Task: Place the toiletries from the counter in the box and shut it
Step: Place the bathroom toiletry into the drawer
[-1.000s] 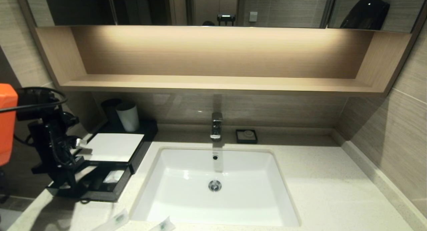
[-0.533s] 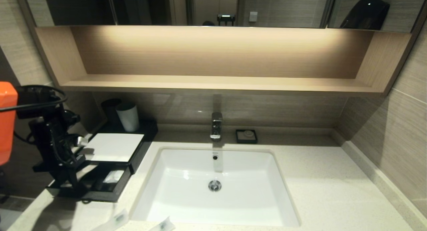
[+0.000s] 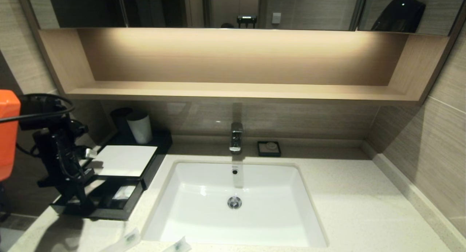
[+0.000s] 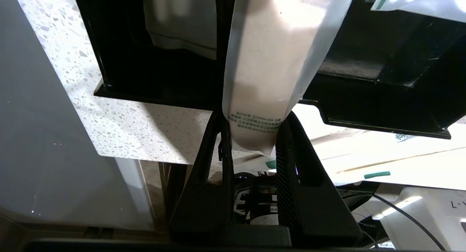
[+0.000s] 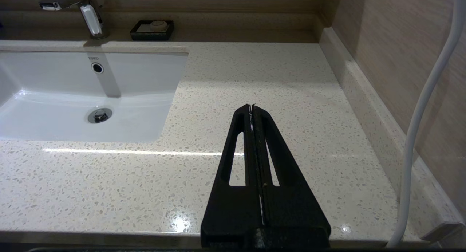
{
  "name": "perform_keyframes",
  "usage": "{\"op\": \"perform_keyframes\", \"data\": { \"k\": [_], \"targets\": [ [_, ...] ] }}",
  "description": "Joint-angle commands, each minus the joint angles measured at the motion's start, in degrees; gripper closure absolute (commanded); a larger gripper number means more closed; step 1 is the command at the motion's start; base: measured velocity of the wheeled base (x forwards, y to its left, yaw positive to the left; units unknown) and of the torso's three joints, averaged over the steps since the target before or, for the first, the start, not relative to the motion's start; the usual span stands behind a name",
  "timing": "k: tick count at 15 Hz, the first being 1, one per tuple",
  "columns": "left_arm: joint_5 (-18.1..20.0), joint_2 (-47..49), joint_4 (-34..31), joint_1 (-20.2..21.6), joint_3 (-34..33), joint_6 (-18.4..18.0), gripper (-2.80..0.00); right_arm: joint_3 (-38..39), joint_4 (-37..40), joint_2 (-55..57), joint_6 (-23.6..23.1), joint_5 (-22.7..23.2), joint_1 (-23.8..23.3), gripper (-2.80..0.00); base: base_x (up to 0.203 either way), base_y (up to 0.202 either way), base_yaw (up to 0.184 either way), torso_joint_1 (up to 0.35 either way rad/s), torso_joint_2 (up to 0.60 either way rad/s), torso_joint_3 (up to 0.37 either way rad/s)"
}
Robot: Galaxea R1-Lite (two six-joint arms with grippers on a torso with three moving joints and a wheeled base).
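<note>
- Pinching a slim translucent plastic-wrapped packet (image 4: 265, 73), the left gripper (image 4: 251, 132) hangs over the low black box's (image 3: 145, 175) pulled-out drawer (image 3: 125, 208), at nine o'clock of the white basin (image 3: 204, 182).
- Two more packets (image 3: 127, 239) lie on the cream speckled counter (image 3: 364, 208) at seven o'clock.
- Right gripper (image 5: 252, 108), fingers pressed together, hovers at four o'clock.

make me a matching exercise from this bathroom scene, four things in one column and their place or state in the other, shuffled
Things:
1. left gripper
2. right gripper
3. soap dish
4. white cup

Places or states:
A. on the counter by the back wall, on the tap's right in the head view
B. shut on a packet over the box's open drawer
C. standing behind the box's white top
D. shut, holding nothing, above bare counter

Pairs: 1-B, 2-D, 3-A, 4-C
</note>
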State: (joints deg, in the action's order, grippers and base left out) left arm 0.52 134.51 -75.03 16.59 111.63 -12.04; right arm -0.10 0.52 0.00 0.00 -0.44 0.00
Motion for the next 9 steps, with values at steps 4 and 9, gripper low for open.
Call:
{"op": "perform_keyframes", "data": {
  "k": [4,9],
  "targets": [
    [0.0,0.3,0.3,0.0,0.0,-0.1,0.0,0.0,0.0,0.0,0.0,0.0,0.0,0.0,0.0,0.0,0.0,0.0,0.0,0.0],
    [0.0,0.5,0.9,0.0,0.0,-0.1,0.0,0.0,0.0,0.0,0.0,0.1,0.0,0.0,0.0,0.0,0.0,0.0,0.0,0.0]
  ]
}}
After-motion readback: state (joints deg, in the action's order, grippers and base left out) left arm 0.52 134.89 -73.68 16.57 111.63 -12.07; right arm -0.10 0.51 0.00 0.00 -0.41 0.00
